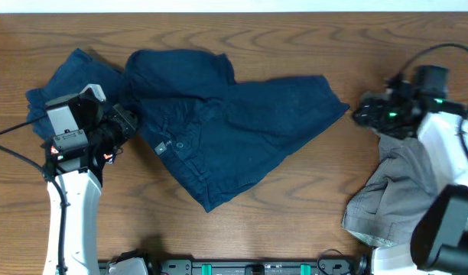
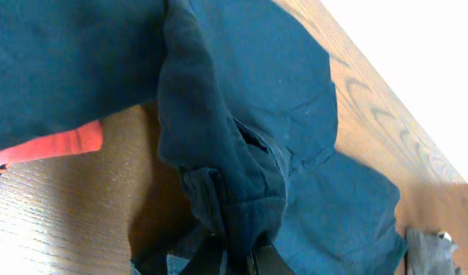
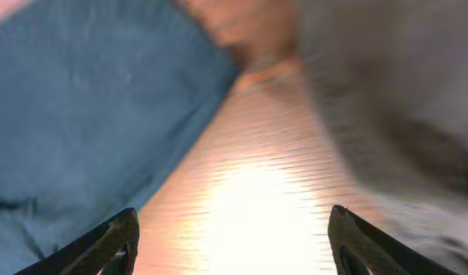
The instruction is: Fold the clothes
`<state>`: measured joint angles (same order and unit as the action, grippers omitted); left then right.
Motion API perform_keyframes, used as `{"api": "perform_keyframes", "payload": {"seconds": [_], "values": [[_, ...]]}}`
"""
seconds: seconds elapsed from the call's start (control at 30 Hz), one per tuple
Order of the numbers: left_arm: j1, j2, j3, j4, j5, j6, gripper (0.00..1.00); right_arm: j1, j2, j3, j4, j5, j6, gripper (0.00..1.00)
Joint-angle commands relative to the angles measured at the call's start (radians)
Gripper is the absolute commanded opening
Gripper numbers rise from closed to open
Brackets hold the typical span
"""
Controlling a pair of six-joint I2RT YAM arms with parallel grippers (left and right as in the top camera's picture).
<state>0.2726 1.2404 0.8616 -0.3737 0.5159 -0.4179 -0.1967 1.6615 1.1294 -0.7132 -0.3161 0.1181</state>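
A dark blue pair of shorts [image 1: 234,130] lies spread across the middle of the wooden table, one part bunched at the far left. My left gripper [image 1: 125,122] is shut on a fold of this blue cloth [image 2: 242,206] at its left edge, the fabric pinched between the fingers [image 2: 245,263]. A grey garment [image 1: 398,195] lies crumpled at the right. My right gripper [image 1: 364,114] is open and empty above bare wood, between the blue shorts' right tip [image 3: 89,114] and the grey garment [image 3: 394,99]; its fingers [image 3: 230,237] are wide apart.
The wooden table [image 1: 295,46] runs to a white wall at the back. A red strip [image 2: 54,145] shows under the blue cloth in the left wrist view. The right arm's white body [image 1: 448,153] lies over the grey garment.
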Motion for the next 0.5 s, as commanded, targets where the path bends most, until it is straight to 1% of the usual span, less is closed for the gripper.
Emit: {"api": "perform_keyframes", "payload": {"seconds": [0.0, 0.13, 0.33, 0.4, 0.47], "values": [[-0.004, 0.016, 0.021, -0.015, -0.013, 0.022, 0.06, 0.050, 0.090, -0.022, 0.000, 0.019, 0.026, 0.77], [-0.004, 0.023, 0.021, -0.023, -0.013, 0.029, 0.06, 0.086, 0.182, -0.022, 0.061, -0.006, 0.053, 0.77], [-0.004, 0.023, 0.021, -0.023, -0.013, 0.029, 0.06, 0.140, 0.263, -0.022, 0.216, -0.037, 0.116, 0.77], [-0.004, 0.023, 0.021, -0.026, -0.013, 0.029, 0.06, 0.159, 0.276, -0.022, 0.256, -0.037, 0.122, 0.75], [-0.004, 0.023, 0.021, -0.029, -0.013, 0.033, 0.06, 0.176, 0.283, -0.022, 0.284, -0.034, 0.122, 0.69]]}}
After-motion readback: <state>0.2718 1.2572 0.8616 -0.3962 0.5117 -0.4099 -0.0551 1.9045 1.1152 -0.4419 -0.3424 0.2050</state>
